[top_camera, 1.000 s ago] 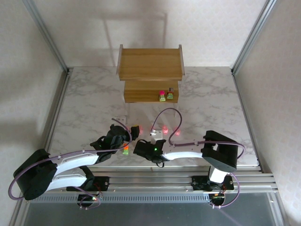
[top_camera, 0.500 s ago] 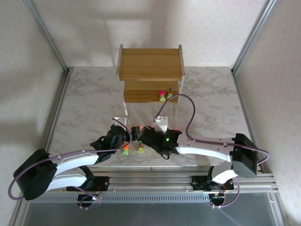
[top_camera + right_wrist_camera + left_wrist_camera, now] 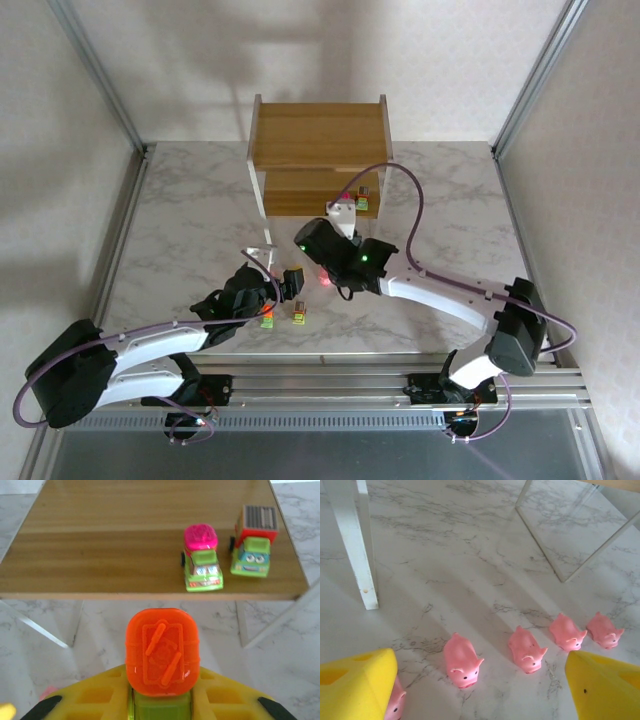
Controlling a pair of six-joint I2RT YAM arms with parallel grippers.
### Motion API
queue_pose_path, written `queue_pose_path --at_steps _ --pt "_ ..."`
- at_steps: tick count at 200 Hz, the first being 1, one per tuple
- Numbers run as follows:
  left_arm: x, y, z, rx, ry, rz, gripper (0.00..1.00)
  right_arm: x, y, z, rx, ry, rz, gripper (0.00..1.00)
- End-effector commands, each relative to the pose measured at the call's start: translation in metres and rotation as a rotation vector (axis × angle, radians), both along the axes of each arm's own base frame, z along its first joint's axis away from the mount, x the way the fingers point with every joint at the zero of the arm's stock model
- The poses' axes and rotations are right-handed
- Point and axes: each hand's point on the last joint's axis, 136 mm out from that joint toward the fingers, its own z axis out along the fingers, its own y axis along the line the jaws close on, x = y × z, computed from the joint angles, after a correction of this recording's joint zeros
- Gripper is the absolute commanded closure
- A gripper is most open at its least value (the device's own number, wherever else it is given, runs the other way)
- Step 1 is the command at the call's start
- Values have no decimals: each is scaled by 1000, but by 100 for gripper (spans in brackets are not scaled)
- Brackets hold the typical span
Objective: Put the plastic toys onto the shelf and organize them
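In the left wrist view, one pink pig (image 3: 396,704) is half covered by a yellow finger (image 3: 355,685) of the left claw (image 3: 480,680), and both fingers are cut off by the lower edge. The shelf (image 3: 352,545) is cropped to its white legs. In the right wrist view, the green base of the orange-topped toy (image 3: 162,652) is largely buried within the right claw (image 3: 162,702). From above, the two shelved toys (image 3: 352,202) are too small for detail.

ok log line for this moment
right gripper: shut on orange-topped truck, facing lower shelf | left gripper: open near pink pigs on table | lower shelf: magenta-topped truck, red-topped truck
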Motion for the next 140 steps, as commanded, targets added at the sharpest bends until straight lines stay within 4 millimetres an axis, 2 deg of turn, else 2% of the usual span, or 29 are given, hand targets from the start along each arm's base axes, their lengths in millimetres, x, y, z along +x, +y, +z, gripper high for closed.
queue_pose_path --at_steps 1,70,140 --pt "-2 -5 1 6 -11 -22 13 16 15 8 -1 -12 34 73" --pt "0 -5 -4 31 -1 -11 13 56 28 -3 -8 10 22 73" --pt "1 -4 -5 43 2 -1 13 80 24 -13 -41 2 -3 74"
